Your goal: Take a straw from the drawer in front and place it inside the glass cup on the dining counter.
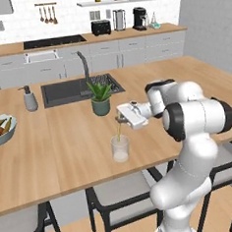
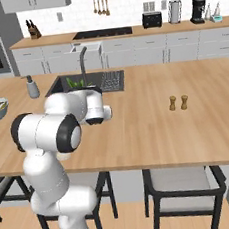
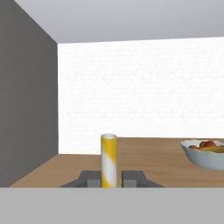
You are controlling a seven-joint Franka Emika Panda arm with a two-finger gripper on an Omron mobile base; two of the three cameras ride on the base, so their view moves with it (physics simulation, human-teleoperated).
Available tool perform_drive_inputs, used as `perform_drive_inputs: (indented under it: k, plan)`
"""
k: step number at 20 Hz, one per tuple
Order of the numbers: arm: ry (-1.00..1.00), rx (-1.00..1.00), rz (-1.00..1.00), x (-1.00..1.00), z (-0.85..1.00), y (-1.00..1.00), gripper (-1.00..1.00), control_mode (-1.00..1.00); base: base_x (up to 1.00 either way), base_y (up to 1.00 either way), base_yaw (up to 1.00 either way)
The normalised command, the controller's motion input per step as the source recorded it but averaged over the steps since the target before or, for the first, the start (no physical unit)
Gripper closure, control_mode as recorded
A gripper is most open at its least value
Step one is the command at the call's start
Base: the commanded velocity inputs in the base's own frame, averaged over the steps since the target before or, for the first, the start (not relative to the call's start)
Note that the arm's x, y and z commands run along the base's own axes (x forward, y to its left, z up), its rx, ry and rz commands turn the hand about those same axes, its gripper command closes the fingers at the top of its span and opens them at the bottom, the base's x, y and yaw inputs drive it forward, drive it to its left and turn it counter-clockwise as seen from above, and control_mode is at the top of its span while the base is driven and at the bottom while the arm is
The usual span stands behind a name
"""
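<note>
Large light wooden dining counter (image 1: 51,143) spans mid-frame in the left base view – dark inset sink (image 1: 67,92) upper centre, fruit bowl (image 1: 0,129) at left edge, open wood all round the cup. Potted green plant (image 1: 100,97) sits just above the small clear glass cup (image 1: 120,148), which stands near the counter's front edge, centre frame. Two-finger gripper (image 1: 120,120) hangs right over the cup – fingers (image 3: 131,178) pinched on the thin yellow-and-white straw (image 1: 118,133), its lower end inside the rim.
</note>
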Motion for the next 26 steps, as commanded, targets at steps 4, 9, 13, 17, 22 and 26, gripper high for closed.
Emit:
perform_drive_inputs:
  k: [4, 9, 13, 17, 22, 26]
  plan:
    - [-0.01, 0.0, 0.0, 0.32, -0.3, 0.03, 1.0, -1.0, 0.0, 0.0, 0.0]
    - [-0.01, 0.0, 0.0, 0.32, -0.25, 0.12, 1.0, -1.0, 0.0, 0.0, 0.0]
    - [-0.02, 0.0, 0.0, -0.47, -0.1, 0.05, 1.0, -1.0, 0.0, 0.0, 0.0]
    - [-0.06, 0.0, 0.0, -0.95, 0.0, 0.0, 1.0, -1.0, 0.0, 0.0, 0.0]
    - [-0.04, 0.0, 0.0, -0.42, -0.1, 0.0, 1.0, -1.0, 0.0, 0.0, 0.0]
    - [-0.06, -0.03, 0.0, 0.0, -0.21, 0.0, 1.0, -1.0, 0.0, 0.0, 0.0]
